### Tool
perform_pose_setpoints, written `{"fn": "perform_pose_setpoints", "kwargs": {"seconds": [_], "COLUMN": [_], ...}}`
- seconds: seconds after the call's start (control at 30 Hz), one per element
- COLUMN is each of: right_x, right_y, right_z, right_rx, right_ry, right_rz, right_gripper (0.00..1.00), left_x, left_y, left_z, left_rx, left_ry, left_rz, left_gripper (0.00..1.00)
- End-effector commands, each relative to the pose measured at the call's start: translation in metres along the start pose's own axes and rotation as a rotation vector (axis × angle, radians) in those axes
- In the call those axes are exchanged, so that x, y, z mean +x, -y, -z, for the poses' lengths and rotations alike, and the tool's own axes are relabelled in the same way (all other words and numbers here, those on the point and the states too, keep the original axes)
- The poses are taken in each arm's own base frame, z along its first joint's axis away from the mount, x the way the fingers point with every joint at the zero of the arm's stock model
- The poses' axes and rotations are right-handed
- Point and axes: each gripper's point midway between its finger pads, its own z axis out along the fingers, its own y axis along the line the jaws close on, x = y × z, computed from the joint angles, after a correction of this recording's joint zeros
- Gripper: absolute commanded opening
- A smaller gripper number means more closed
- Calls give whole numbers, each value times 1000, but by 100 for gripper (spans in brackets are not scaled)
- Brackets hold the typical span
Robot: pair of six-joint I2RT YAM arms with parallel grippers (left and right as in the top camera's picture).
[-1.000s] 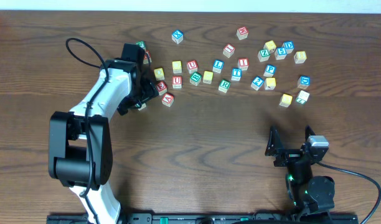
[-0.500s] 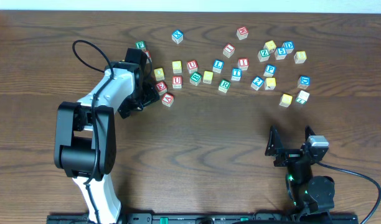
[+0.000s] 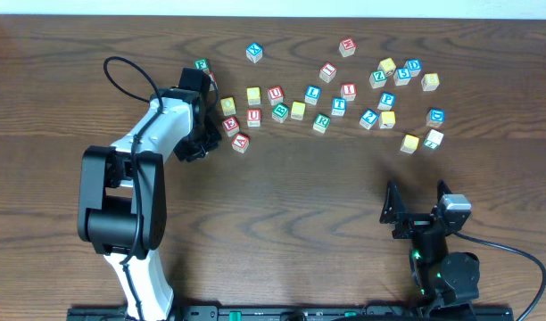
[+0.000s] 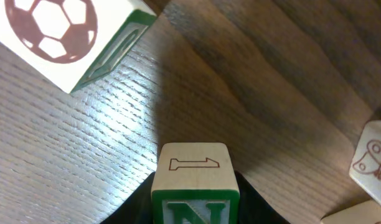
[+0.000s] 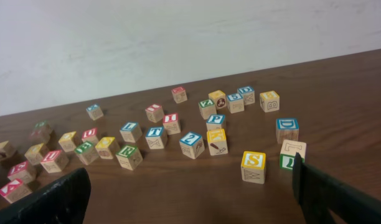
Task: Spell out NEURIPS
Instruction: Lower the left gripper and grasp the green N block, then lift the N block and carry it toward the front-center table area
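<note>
The left gripper is low over the dark wooden table at the left end of the scattered letter cubes. Its fingers are clamped on the green N cube, which sits upright between them; whether it rests on the wood or is just off it I cannot tell. A cube with a football picture lies near it, apart. The right gripper sits well apart near the front edge, its fingers spread wide with nothing between them. Before it lie the yellow S cube and, farther back among the others, the blue P cube.
</note>
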Motion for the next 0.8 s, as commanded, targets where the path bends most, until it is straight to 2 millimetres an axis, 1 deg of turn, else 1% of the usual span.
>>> {"fn": "perform_pose_setpoints", "kwargs": {"seconds": [0.0, 0.23, 0.33, 0.37, 0.4, 0.43, 0.53, 0.63, 0.77], "right_x": [0, 0, 0, 0, 0, 0, 0, 0, 0], "right_y": [0, 0, 0, 0, 0, 0, 0, 0, 0], "right_z": [0, 0, 0, 0, 0, 0, 0, 0, 0], "right_rx": [-1, -1, -1, -1, -1, -1, -1, -1, -1], "right_ry": [0, 0, 0, 0, 0, 0, 0, 0, 0], "right_rz": [-11, -11, -11, -11, -11, -11, -11, -11, -11], "right_gripper": [99, 99, 99, 99, 99, 99, 99, 99, 99], "left_x": [1, 0, 1, 1, 2, 2, 0, 0, 4], "left_y": [-5, -5, 3, 7, 13, 15, 15, 14, 9], "left_z": [-3, -1, 7, 12, 21, 27, 45, 64, 91], "left_rx": [-21, -18, 26, 48, 85, 97, 113, 131, 150], "left_ry": [1, 4, -4, -6, -8, -6, 20, 51, 82], "left_rz": [3, -1, -55, -79, -125, -145, -177, -215, -227], "left_gripper": [26, 26, 26, 26, 26, 26, 25, 19, 18]}}
